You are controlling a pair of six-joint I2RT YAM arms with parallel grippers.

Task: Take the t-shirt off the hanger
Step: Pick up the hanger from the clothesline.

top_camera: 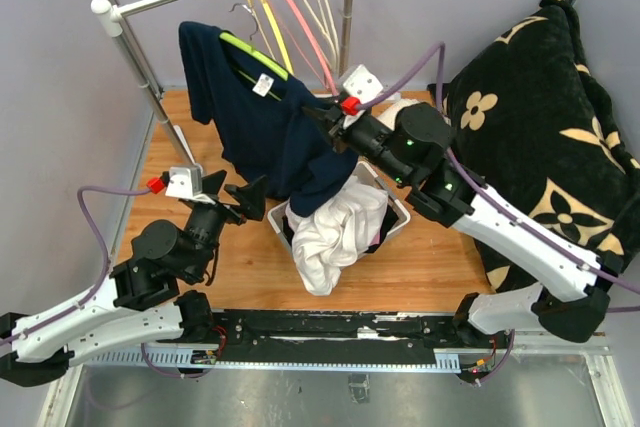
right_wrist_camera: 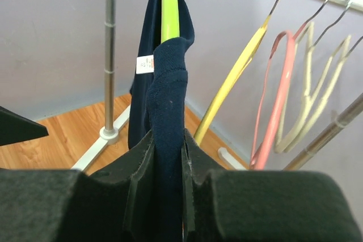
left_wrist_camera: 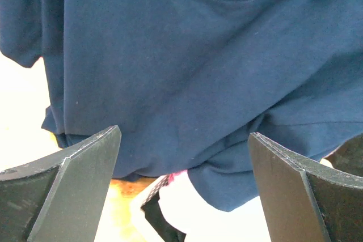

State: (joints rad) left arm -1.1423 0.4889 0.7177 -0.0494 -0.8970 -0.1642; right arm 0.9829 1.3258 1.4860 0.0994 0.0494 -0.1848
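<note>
The navy blue cotton t-shirt [top_camera: 262, 132] hangs on the lime-green plastic hanger [top_camera: 252, 54], over the back of the wooden table [top_camera: 430, 262]. The right gripper [right_wrist_camera: 168, 152] pinches its shoulder fabric. The left gripper [left_wrist_camera: 184, 135], jaws spread wide, hovers before the shirt's lower hem, apparently not touching it.

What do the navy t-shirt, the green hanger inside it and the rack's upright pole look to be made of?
Navy t-shirt: soft knit fabric, probably cotton jersey, matte; it drapes in folds and has a stitched collar band.
Lime-green hanger: looks like smooth moulded plastic, slightly glossy; could be coated.
Upright pole: metal, likely chromed or polished steel, with a bright reflective streak.
</note>
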